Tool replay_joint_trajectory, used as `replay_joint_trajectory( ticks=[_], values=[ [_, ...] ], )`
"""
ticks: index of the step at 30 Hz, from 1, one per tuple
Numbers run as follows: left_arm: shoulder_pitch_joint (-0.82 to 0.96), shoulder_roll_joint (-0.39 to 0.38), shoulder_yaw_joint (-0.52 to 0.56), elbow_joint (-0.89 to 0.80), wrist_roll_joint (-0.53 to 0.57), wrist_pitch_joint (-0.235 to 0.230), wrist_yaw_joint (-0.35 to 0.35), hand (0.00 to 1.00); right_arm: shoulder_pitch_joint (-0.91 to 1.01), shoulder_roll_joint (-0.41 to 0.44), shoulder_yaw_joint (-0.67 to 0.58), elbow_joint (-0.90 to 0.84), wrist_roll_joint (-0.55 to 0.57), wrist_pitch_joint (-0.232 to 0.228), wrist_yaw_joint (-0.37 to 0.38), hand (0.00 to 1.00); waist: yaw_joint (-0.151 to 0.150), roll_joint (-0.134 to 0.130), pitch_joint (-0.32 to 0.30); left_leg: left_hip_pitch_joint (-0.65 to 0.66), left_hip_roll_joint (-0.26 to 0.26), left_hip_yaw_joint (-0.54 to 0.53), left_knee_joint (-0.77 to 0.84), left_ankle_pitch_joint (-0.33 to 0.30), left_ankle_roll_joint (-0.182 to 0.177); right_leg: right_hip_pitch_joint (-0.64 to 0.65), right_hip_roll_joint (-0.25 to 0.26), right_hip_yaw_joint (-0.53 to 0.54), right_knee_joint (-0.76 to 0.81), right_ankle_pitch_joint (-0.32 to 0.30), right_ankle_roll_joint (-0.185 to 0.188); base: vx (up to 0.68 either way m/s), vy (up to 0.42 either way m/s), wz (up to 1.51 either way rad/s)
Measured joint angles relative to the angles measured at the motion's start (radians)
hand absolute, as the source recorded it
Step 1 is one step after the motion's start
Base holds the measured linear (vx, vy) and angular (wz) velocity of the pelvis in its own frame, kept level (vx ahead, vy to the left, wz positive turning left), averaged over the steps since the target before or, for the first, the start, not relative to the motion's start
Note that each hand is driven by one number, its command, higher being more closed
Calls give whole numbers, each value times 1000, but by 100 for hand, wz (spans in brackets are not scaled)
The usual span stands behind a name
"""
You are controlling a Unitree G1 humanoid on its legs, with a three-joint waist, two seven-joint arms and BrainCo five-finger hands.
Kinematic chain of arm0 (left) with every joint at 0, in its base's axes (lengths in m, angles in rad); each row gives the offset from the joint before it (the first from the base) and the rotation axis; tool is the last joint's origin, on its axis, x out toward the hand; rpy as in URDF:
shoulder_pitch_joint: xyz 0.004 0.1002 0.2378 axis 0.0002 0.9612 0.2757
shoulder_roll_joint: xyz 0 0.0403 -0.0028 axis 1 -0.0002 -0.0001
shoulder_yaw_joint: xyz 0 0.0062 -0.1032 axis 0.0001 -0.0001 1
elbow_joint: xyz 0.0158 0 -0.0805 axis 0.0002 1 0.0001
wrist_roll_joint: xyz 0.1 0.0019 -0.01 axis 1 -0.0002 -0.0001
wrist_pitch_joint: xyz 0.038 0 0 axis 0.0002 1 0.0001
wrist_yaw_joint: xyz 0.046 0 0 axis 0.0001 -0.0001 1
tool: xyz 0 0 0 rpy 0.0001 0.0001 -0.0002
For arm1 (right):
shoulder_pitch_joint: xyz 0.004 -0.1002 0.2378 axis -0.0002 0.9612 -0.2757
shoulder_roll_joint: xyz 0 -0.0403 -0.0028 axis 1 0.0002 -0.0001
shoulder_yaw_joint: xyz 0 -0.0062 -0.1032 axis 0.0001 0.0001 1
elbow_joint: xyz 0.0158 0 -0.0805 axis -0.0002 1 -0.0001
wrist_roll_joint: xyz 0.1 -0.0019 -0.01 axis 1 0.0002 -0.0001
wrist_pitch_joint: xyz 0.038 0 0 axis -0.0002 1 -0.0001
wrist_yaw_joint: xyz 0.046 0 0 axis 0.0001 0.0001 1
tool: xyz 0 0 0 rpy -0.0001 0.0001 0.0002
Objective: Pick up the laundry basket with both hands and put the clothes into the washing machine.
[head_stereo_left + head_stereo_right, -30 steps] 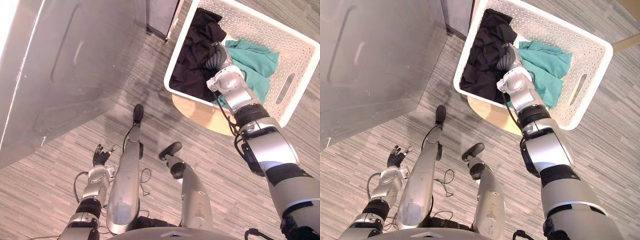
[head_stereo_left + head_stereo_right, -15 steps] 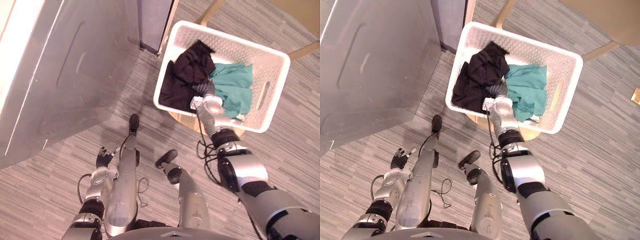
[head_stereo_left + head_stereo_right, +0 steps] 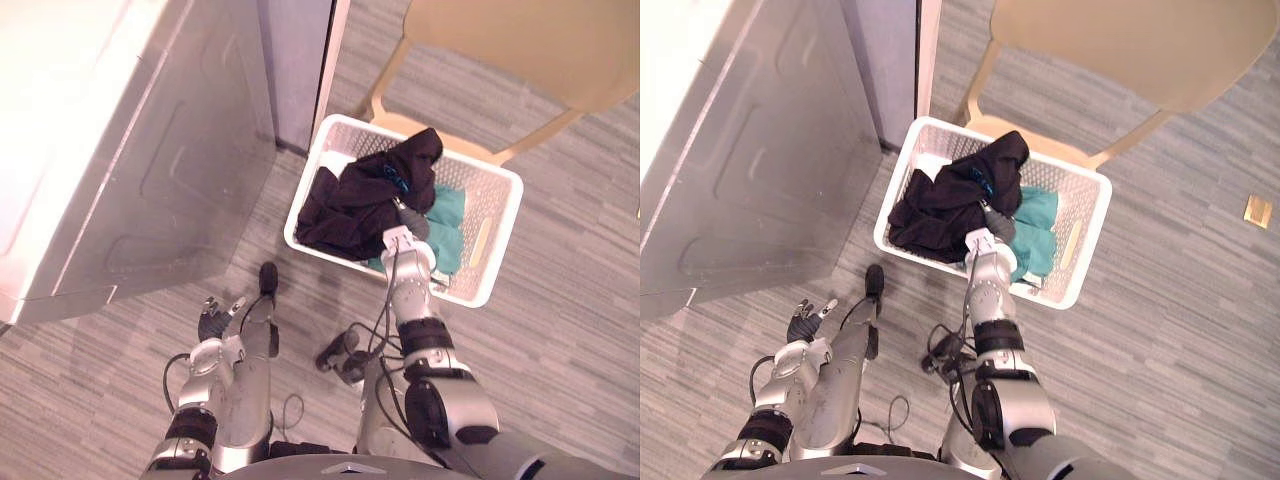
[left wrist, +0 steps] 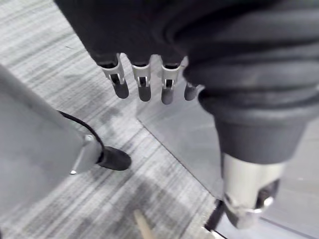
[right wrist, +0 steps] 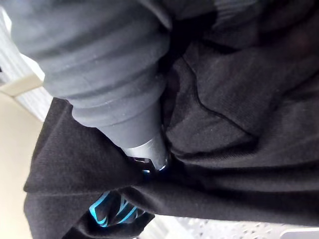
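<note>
One black garment (image 3: 355, 205) has bunched up higher over the right hand (image 3: 410, 224) inside the basket (image 3: 505, 240); its fingers are buried, so the grip is unreadable. Left hand (image 3: 213, 322) hangs open. The first lift looks underway.

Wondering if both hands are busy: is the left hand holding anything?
No, the left hand shows straight fingers with nothing in them, above the floor.

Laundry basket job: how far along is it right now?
Nothing looks finished. The black garment and the green garment both lie in the white basket, and the basket is not lifted. In hand: the right hand is buried in the black garment, its grip hidden. The left hand hangs open, away from the basket. Left to do: get the clothes into the grey machine.
</note>
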Motion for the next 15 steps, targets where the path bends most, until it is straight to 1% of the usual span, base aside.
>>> replay_joint_trajectory(
  ticks=[1, 3, 4, 6, 7, 8, 10, 11, 12, 13, 14, 15],
  values=[
    [11, 3, -6, -20, -5, -3, -1, 0, 17, 1, 0, -17, 0, -1, 0, 100, -2, -1, 0, 15, -6, 1, -7, -1, 0, 9, -9, 1, 8, -7, 2, 7, -53, 16],
    [55, 4, -13, -108, -79, -28, -10, 0, 71, 1, 1, -68, 0, -12, 1, 100, -17, 3, -5, 47, -21, -3, -14, -5, 6, 38, -26, -4, 23, -19, 6, 3, -51, 13],
    [62, 2, -13, -127, -105, -30, -12, 0, 86, 2, 1, -77, 0, -13, 0, 100, -19, 3, -5, 58, -25, -4, -17, -5, 6, 47, -30, -5, 25, -22, 8, 13, -50, 12],
    [98, -11, -10, -222, -216, -53, -26, 0, 167, 10, 1, -158, 0, -21, 0, 100, -22, 3, -11, 96, -37, -10, -24, -9, 10, 91, -41, -17, 25, -29, 20, 31, -61, 20],
    [120, -28, -1, -285, -290, -66, -36, 0, 227, 21, 7, -208, 0, -23, 0, 100, -29, 4, -45, 108, -46, -17, -24, -14, 15, 115, -47, -37, 19, -31, 24, 41, -53, 23],
    [130, -37, 5, -308, -316, -72, -38, 0, 250, 26, 12, -228, -1, -23, 1, 100, -31, 4, -62, 111, -48, -19, -24, -17, 16, 124, -47, -42, 13, -32, 25, 65, -46, 24],
    [145, -72, 19, -394, -398, -115, -38, 0, 318, 40, 39, -315, -2, -24, 2, 100, -44, 4, -104, 153, -59, -30, -25, -21, 22, 185, -49, -64, -9, -33, 34, 74, -47, 18],
    [146, -76, 15, -413, -419, -120, -41, 0, 331, 41, 41, -335, -3, -24, 3, 100, -43, 4, -119, 161, -61, -31, -25, -25, 25, 196, -49, -66, -13, -33, 37, 50, -47, 11],
    [148, -76, 1, -441, -486, -126, -41, 0, 345, 44, 42, -362, -4, -24, 4, 100, -44, 4, -150, 177, -64, -31, -27, -29, 26, 216, -49, -70, -24, -33, 41, 46, -50, 3],
    [150, -75, -15, -461, -523, -129, -41, 0, 355, 46, 44, -384, -7, -24, 5, 100, -46, 4, -167, 190, -65, -30, -28, -33, 24, 231, -49, -70, -31, -33, 44, 36, -40, 1],
    [158, -74, -24, -476, -538, -134, -41, 0, 362, 47, 45, -397, -15, -24, 6, 100, -48, 4, -178, 200, -66, -30, -29, -36, 25, 243, -47, -71, -38, -32, 47, 56, -64, -3],
    [174, -73, -48, -528, -567, -143, -41, 0, 382, 47, 48, -423, -44, -26, 10, 100, -52, 4, -207, 230, -66, -29, -46, -36, 25, 271, -40, -73, -59, -28, 55, 43, -54, -3]
  ],
)
